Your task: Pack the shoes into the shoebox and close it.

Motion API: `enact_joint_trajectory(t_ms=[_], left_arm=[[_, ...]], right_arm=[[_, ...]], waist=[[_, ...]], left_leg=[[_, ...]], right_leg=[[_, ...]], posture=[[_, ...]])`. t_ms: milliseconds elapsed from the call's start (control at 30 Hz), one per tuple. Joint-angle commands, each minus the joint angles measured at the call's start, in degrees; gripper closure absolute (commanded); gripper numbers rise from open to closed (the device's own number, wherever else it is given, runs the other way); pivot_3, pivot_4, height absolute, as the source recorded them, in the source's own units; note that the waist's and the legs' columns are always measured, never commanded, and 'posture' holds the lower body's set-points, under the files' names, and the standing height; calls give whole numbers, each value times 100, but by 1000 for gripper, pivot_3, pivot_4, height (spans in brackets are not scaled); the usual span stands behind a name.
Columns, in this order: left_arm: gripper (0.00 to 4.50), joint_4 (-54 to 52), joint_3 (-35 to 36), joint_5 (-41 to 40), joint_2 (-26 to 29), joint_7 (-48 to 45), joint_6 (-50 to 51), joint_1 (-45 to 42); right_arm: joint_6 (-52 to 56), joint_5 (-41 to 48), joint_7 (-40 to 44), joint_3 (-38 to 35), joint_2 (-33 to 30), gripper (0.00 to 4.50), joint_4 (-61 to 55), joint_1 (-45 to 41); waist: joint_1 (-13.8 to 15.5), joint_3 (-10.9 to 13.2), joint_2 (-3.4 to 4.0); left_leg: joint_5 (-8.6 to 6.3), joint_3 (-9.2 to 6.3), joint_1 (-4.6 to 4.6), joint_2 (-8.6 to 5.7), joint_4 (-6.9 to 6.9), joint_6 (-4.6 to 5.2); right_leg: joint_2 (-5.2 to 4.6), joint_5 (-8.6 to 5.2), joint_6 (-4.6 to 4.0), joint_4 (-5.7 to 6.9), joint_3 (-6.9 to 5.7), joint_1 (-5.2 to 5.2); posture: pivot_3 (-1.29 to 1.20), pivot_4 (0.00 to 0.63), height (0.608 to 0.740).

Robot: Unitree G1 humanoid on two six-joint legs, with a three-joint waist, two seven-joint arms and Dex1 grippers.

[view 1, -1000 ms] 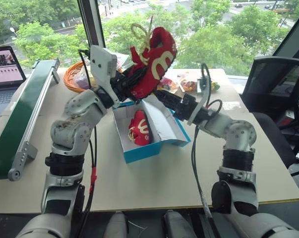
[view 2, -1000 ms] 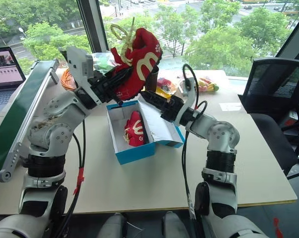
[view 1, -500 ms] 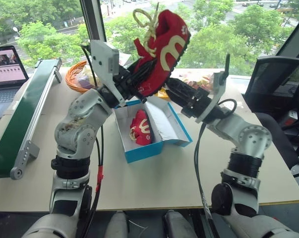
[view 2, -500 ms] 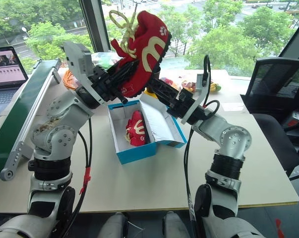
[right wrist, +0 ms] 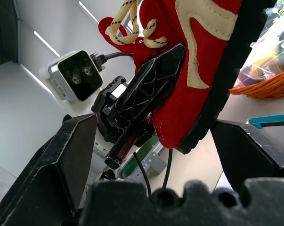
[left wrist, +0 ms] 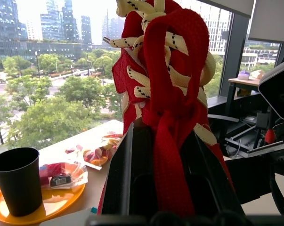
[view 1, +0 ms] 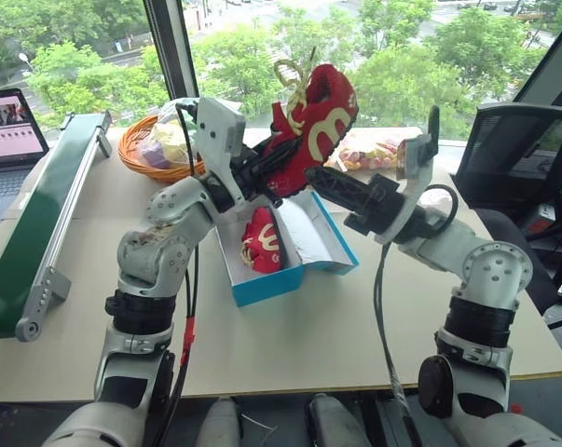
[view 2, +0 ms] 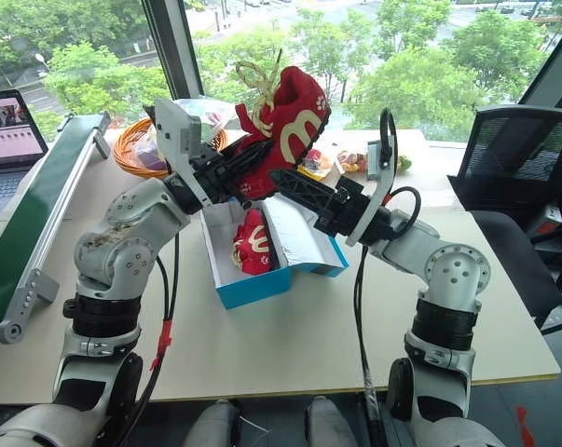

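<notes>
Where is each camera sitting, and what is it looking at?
Head eyes: on the head, looking down over both arms at the table and the shoebox.
Left wrist: on the left arm, looking along the left claw, shut on the red shoe.
Right wrist: on the right arm, looking between the open right claw fingers.
Shared: that held red shoe.

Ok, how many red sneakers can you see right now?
2. One red sneaker with cream logo is clamped in the left gripper above the table; the other lies inside the open blue cardboard shoebox.
</notes>
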Motion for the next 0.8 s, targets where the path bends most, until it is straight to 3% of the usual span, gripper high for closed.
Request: enact_joint_trajectory(t_ms=[33, 67, 100, 300, 400, 467, 533, 567, 600, 700, 800], left_arm=[[4311, -318, 86, -173, -15, 73, 95, -205], [4311, -336, 76, -156, 10, 65, 112, -172], [4337, -340, 75, -123, 40, 67, 126, -130], [4337, -234, 182, -54, 121, 186, 203, -41], [3148, -220, 499, -382, 49, 261, 283, 125], [2294, -327, 450, -292, 348, 169, 450, 307], [1979, -349, 398, -95, 733, 162, 647, 500], [1416, -370, 415, -78, 914, 88, 678, 601], [1189, -406, 442, -67, 1128, -17, 688, 711], [1166, -392, 624, 111, 1883, -245, 772, 1085], [1166, -248, 712, 433, 2540, -379, 681, 1499]], right_arm=[[-269, -164, 18, 27, -33, 0, 142, -36], [-299, -147, -38, 1, -4, 0, 187, -53], [-361, -143, -92, -31, 32, 524, 216, -70], [-520, 0, -293, -171, 105, 2146, 232, -142], [-568, -52, -341, -143, 61, 2688, 242, -228], [-613, -238, -397, -40, -16, 3113, 280, -306], [-512, -450, -527, 157, -101, 3321, 353, -419], [-460, -692, -590, 352, -168, 3466, 371, -470], [-429, -1098, -607, 700, -292, 3523, 345, -513], [-151, -2166, -728, 1855, -530, 3610, 328, -746], [99, -2483, -595, 2341, -407, 3610, 429, -956]], waist=[[8, 1, 1], [7, 1, 1], [6, 1, 1], [16, 1, 2], [13, 1, 2], [11, 1, 2], [-9, 2, 3], [-23, 3, 6], [-37, 4, 6], [-101, 5, 8], [-154, 6, 10]], left_leg=[[0, 0, 0, 0, 0, 0], [0, 0, 0, 0, 0, 0], [0, 1, 0, 0, 0, 0], [0, 0, -1, 0, 0, 0], [0, 0, -1, 0, 0, 0], [0, 0, -1, 1, 0, 0], [0, 1, -1, 0, -1, 0], [0, 1, 0, 1, -2, 0], [0, 3, 0, 0, -3, 0], [0, 6, -1, 0, -5, 0], [0, 9, -1, 2, -15, 0]], right_leg=[[0, 0, 0, 0, -1, 0], [0, 0, 0, 0, 1, -1], [0, 0, 0, 0, 0, -1], [0, 0, 0, 0, 0, -2], [0, 0, 0, 0, 0, -2], [0, 0, 0, 0, 0, -2], [0, 0, 0, 0, 0, -3], [0, 0, 0, 1, 2, -6], [0, 0, 0, 2, 4, -9], [0, 0, 0, 3, 8, -16], [7, 0, -2, 6, 18, -32]], posture=[[0, 150, 734], [0, 150, 734], [0, 150, 734], [0, 150, 734], [0, 150, 734], [0, 150, 734], [0, 150, 734], [0, 150, 734], [0, 150, 734], [0, 150, 734], [0, 150, 734]])
